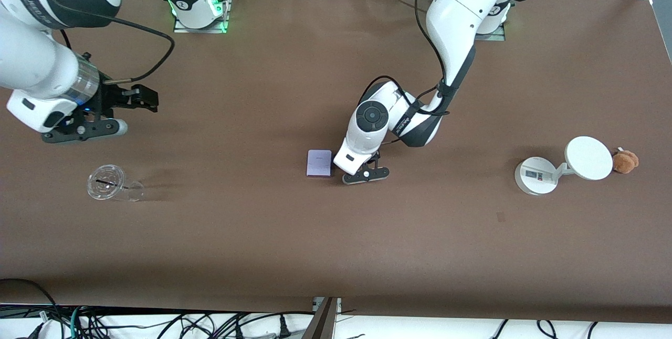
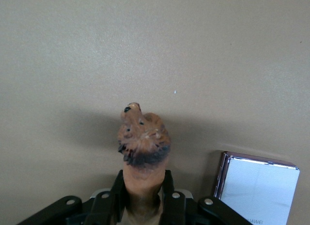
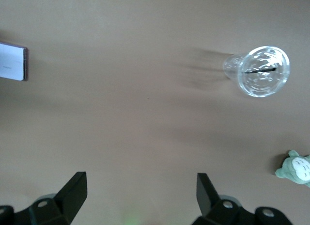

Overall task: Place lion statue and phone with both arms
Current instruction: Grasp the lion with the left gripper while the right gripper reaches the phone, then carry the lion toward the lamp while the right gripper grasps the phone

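At the table's middle, the left gripper is down at the surface, its fingers clamped on the lion statue, just beside the phone, which lies flat at the statue's nine o'clock as seen from the front. The grasping step looks complete; next, I judge, comes a straight lift clear of the phone before carrying. Its arm bends sharply, wrist pointing down. Toward the right arm's end, the right gripper moves aloft, jaws spread and empty, with a clear cup at its six o'clock.
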You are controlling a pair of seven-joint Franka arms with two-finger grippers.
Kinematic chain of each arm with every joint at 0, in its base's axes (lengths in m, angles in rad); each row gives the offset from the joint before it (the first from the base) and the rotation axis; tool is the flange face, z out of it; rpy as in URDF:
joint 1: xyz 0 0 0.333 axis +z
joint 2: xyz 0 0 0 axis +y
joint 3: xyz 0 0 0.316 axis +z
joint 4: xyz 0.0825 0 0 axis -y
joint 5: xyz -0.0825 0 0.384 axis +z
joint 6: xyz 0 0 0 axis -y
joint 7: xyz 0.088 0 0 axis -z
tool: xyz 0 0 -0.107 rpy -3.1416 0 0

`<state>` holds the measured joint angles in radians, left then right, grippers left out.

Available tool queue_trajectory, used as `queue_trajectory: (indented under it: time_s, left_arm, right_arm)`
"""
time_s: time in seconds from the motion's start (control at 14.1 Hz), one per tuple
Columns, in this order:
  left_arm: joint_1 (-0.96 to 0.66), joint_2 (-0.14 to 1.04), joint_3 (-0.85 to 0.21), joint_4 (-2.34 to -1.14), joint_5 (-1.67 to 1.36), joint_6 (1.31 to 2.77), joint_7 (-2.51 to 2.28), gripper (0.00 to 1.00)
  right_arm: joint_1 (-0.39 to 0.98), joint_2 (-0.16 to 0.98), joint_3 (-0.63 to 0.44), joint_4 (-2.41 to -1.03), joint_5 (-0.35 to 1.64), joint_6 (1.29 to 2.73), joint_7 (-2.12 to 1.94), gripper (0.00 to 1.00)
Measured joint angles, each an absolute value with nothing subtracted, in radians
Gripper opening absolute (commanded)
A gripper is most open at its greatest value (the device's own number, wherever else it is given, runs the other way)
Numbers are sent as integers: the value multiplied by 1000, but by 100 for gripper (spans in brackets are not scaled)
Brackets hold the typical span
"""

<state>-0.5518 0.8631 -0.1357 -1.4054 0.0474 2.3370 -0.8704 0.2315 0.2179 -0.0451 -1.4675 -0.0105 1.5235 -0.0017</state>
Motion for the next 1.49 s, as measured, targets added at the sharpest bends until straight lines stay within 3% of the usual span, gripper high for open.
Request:
queue_trajectory:
  time_s: [0.35, 0.78, 0.99, 1.28, 1.49]
  left_arm:
    - [-471, 826, -122, -1378, 49, 2327, -721, 0]
    - [-292, 618, -195, -1410, 49, 2020, -526, 0]
    - [-258, 449, -195, -1604, 49, 1986, -526, 0]
    - [-127, 257, -194, -1929, 49, 2128, -444, 0]
    - [-58, 210, -193, -2016, 49, 2178, -368, 0]
  right_arm:
    - [257, 273, -44, -1468, -11, 1522, -4, 100]
    - [317, 350, -42, -1469, -6, 1617, 64, 100]
    - [426, 440, -39, -1470, -5, 1756, 260, 100]
    - [543, 570, -39, -1471, -4, 1930, 451, 100]
    - [585, 640, -38, -1471, 8, 2038, 563, 100]
